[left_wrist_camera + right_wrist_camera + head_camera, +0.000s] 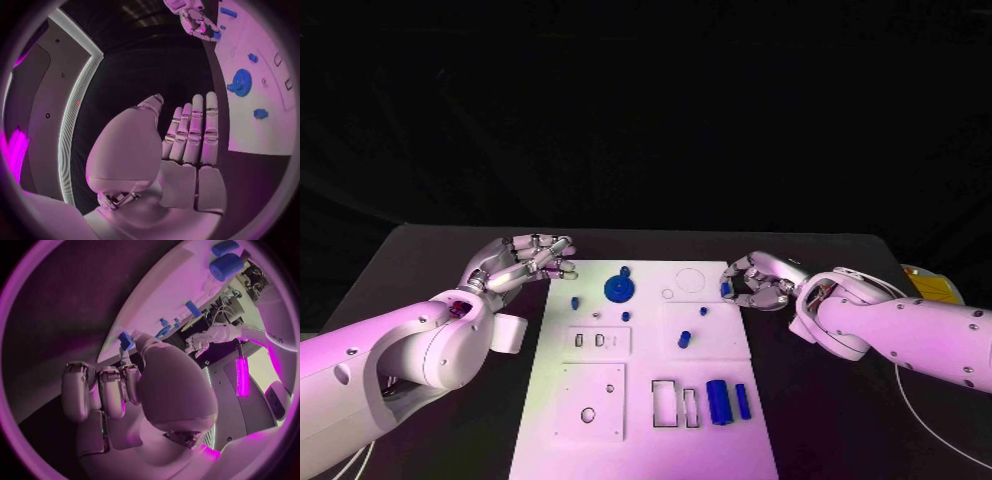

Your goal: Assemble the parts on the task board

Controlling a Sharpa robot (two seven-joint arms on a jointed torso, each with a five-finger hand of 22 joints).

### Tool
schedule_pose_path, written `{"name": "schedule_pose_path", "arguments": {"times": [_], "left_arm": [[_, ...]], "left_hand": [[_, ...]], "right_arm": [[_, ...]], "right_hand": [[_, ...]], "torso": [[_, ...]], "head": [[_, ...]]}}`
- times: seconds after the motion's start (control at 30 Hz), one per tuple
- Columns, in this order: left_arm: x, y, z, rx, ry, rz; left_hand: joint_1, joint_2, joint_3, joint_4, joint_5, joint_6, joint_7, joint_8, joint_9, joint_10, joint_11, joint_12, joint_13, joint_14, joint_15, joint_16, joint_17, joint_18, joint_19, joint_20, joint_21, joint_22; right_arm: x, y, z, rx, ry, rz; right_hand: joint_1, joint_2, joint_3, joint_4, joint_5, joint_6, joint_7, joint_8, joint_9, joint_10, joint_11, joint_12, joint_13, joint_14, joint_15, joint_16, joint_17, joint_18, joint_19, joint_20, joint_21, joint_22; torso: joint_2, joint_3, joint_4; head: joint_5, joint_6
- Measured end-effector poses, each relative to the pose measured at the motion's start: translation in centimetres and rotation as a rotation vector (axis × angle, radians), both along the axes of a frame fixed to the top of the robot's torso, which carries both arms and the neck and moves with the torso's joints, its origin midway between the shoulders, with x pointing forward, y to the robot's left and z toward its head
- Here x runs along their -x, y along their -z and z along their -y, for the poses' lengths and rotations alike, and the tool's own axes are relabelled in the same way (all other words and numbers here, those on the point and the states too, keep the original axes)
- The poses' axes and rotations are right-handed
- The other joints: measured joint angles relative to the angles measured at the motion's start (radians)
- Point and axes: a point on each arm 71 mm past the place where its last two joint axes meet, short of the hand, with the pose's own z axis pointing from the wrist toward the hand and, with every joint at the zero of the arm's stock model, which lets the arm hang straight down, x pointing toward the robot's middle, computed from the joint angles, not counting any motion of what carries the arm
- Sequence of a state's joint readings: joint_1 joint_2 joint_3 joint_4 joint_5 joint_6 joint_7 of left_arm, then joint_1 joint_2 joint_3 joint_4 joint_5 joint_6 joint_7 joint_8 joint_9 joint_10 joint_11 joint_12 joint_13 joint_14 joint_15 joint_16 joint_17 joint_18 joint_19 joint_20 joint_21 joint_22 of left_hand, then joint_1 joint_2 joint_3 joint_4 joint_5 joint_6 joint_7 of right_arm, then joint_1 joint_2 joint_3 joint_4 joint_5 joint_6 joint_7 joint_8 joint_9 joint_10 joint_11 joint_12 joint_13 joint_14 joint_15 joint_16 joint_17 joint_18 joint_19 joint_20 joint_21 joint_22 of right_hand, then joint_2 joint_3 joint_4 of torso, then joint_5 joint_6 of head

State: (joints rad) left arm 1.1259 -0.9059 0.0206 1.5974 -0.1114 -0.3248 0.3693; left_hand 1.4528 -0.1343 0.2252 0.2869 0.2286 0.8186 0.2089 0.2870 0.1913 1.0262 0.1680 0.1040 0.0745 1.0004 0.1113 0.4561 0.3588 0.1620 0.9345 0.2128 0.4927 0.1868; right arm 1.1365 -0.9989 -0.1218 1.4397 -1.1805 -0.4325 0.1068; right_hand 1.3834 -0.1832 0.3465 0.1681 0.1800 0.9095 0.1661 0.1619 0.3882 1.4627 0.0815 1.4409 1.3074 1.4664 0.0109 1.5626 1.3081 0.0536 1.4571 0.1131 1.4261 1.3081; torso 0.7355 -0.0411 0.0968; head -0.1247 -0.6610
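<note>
Head view | risk: I reckon the small blue part [728,288] could slip out of that fingertip pinch and land off the task board [646,420] | right hand [759,282] pinches the part at the board's right edge | left hand [528,260] flat, fingers straight, holding nothing, near the board's far-left corner

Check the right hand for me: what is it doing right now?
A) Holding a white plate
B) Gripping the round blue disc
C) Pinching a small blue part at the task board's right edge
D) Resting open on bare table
C: the right hand pinches a small blue part in its fingertips at the task board's right edge.
</note>
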Motion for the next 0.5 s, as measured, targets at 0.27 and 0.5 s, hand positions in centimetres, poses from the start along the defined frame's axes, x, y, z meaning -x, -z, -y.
{"name": "schedule_pose_path", "arguments": {"times": [0.27,0.5], "left_arm": [[-0.02,0.02,-0.03,0.000,0.000,-0.001],[-0.02,0.03,-0.04,0.000,0.001,-0.001]], "left_hand": [[0.000,0.000,0.000,0.000,0.000,0.000,0.000,0.000,0.000,0.000,0.000,0.000,0.000,0.000,0.000,0.000,0.000,0.000,0.000,0.000,0.000,0.000],[0.000,0.000,0.000,0.000,0.000,0.000,0.000,0.000,0.000,0.000,0.000,0.000,0.000,0.000,0.000,0.000,0.000,0.000,0.000,0.000,0.000,0.000]], "right_arm": [[-0.14,0.15,-0.07,0.011,0.006,0.002],[-0.20,0.22,-0.13,0.014,0.009,0.004]], "right_hand": [[0.000,0.000,0.003,-0.003,0.000,0.003,-0.003,0.000,0.000,0.000,0.000,0.004,0.000,0.000,0.000,0.000,0.000,0.000,0.000,0.000,0.000,0.000],[0.004,0.004,0.007,-0.004,0.000,0.010,-0.003,0.004,0.001,0.000,0.000,0.004,0.000,0.000,0.000,0.000,0.000,0.000,0.000,0.000,0.000,0.000]], "torso": [[0.000,-0.0003,-0.0002],[0.000,-0.0009,-0.0015]], "head": [[0.001,-0.003],[0.002,-0.005]]}}
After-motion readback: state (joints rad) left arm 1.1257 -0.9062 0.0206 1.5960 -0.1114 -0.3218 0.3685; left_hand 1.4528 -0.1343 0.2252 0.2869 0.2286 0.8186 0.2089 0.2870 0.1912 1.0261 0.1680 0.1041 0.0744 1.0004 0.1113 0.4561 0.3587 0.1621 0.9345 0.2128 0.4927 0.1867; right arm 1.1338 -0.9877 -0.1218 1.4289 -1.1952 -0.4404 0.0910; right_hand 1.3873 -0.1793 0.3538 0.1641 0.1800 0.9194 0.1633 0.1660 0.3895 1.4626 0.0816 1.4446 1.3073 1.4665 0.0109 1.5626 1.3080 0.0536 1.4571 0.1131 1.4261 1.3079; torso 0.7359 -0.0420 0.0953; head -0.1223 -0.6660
